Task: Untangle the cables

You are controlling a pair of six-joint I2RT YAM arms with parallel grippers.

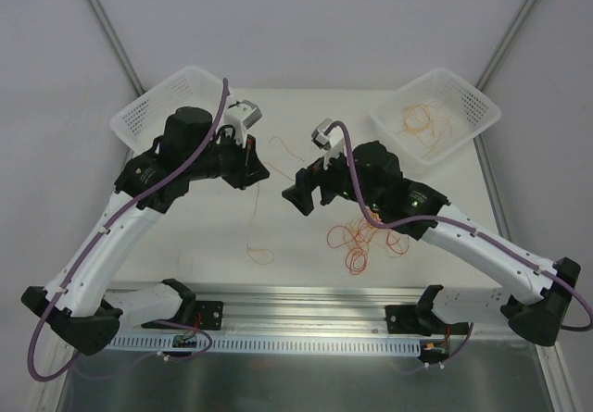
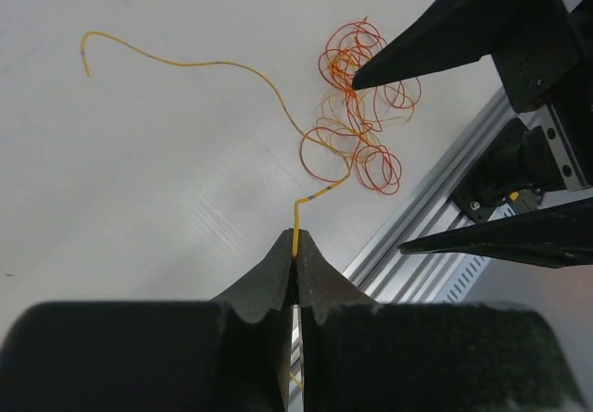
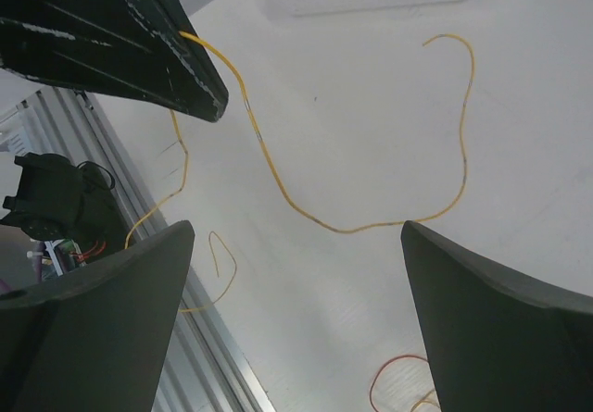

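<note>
My left gripper (image 1: 257,168) is shut on a thin yellow cable (image 1: 251,218); in the left wrist view the cable (image 2: 222,63) rises from the closed jaws (image 2: 296,238) and curves away over the table. A tangle of red and orange cables (image 1: 365,237) lies on the table near the right arm and shows in the left wrist view (image 2: 357,106). My right gripper (image 1: 301,195) is open and empty, hovering over the yellow cable (image 3: 343,230), jaws wide apart (image 3: 296,229). The lower end of the held cable hangs toward the front rail.
A white basket (image 1: 468,106) at the back right holds several orange cables (image 1: 422,120). Another white basket (image 1: 148,106) stands at the back left. A metal rail (image 1: 306,315) runs along the table's front edge. The two grippers are close together at mid-table.
</note>
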